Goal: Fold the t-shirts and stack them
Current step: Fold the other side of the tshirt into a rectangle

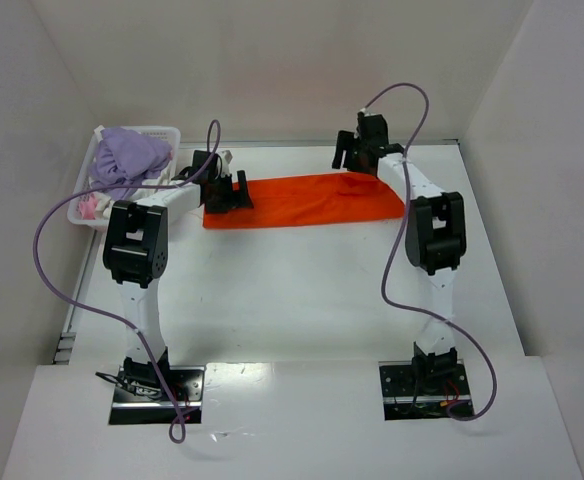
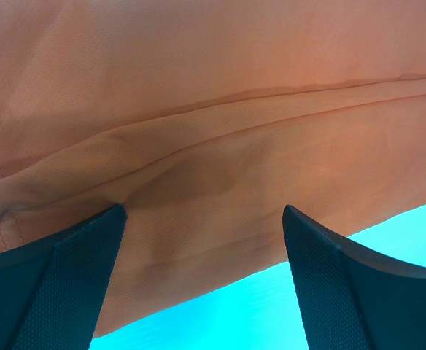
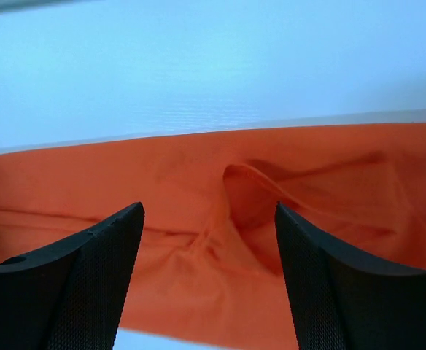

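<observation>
An orange t-shirt point(image 1: 307, 201) lies folded into a long flat strip across the far part of the table. My left gripper point(image 1: 228, 194) is at its left end, open, with the cloth point(image 2: 220, 146) lying between and beyond the spread fingers point(image 2: 60, 284). My right gripper point(image 1: 357, 155) is at the strip's far right end, open, above a raised fold in the cloth point(image 3: 249, 197). Neither gripper holds anything. More shirts, a lilac one point(image 1: 130, 155) on top and a pink one point(image 1: 89, 206) beneath, lie in the basket.
A white lattice basket point(image 1: 162, 133) stands at the far left of the table, beside the left arm. White walls close in the table at the back and both sides. Purple cables loop off both arms.
</observation>
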Robot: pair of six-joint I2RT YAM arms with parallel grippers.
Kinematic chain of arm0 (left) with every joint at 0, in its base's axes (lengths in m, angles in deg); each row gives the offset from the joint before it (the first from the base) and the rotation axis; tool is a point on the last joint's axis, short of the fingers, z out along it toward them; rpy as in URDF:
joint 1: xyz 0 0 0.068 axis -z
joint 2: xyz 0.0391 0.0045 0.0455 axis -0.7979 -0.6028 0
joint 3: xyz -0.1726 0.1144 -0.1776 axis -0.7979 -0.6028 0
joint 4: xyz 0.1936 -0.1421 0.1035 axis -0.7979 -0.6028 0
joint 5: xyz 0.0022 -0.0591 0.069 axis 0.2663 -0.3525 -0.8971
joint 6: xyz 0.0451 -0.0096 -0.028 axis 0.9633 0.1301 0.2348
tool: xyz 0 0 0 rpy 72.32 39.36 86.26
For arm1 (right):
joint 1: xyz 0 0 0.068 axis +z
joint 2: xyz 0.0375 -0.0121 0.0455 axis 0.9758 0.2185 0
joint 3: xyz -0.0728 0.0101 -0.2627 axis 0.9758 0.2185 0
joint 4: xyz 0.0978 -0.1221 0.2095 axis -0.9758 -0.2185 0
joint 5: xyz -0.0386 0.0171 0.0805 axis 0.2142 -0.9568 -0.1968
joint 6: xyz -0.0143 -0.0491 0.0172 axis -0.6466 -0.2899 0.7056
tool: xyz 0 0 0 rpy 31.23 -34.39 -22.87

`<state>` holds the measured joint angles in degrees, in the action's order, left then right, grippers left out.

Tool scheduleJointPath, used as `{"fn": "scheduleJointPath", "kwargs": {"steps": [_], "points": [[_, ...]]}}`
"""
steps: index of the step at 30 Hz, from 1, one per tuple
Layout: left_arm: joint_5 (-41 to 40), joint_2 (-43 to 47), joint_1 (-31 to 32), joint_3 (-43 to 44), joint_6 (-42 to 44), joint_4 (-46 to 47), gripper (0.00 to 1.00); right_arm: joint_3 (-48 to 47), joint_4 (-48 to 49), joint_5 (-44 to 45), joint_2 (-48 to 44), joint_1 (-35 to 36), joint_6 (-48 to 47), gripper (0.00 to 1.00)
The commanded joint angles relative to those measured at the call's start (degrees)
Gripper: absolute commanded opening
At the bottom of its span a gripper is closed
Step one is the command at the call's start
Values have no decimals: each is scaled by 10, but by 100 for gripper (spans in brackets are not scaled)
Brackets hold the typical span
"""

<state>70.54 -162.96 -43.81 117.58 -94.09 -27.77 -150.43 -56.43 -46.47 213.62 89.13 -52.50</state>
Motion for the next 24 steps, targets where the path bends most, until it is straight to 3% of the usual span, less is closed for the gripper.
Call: {"fn": "scheduleJointPath", "kwargs": {"steps": [1,2,5,9,13,18,24], "points": [[0,-32,5,-2,16,-28,96,25,28,31,-120,-1,-15,78],[0,-32,5,-2,16,-28,96,52,28,40,-133,-1,-15,78],[6,-32,11,-2,16,-28,96,131,45,53,-176,-1,-15,65],[6,-32,11,-2,11,-28,96,208,64,58,-194,-1,7,33],[11,-27,11,-2,11,-28,96,245,65,58,-175,-1,27,17],[12,-27,11,-2,11,-28,96,240,70,64,-134,-1,32,9],[12,-32,11,-2,11,-28,96,213,65,80,-90,-1,32,9]]}}
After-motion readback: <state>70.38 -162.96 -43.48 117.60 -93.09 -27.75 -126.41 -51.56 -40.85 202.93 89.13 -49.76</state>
